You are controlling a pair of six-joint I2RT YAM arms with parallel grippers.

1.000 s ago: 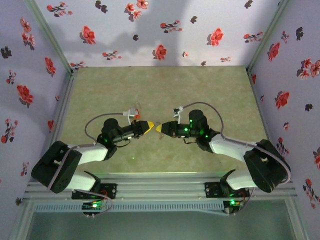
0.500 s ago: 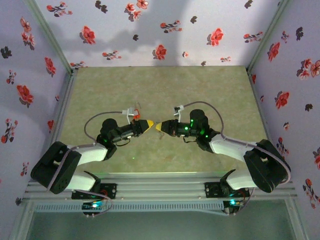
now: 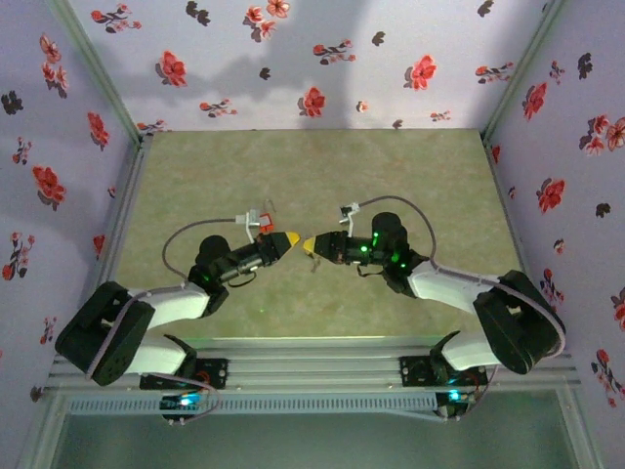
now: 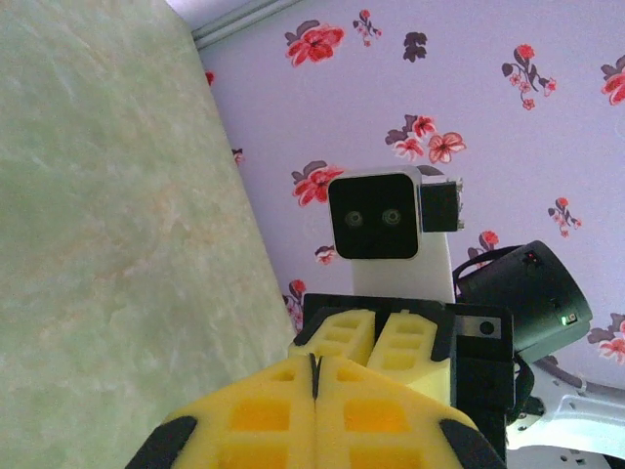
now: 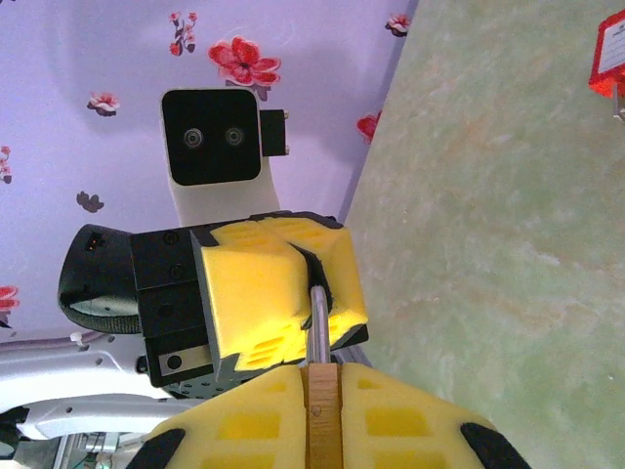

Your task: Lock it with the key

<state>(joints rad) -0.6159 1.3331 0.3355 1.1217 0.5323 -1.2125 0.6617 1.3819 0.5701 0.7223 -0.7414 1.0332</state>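
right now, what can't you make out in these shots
- Padlock: body buried between right fingers, right wrist view; keyhole hidden.
- Shackle top: vanishes between left fingers, same view; grip unclear.
- Red tag: cut by frame edge; top view too small to show a key.

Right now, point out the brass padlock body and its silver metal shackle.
brass padlock body [image 5: 323,415]: right wrist view, middle of its narrow visible side.
silver metal shackle [image 5: 317,327]: right wrist view, its straight leg.
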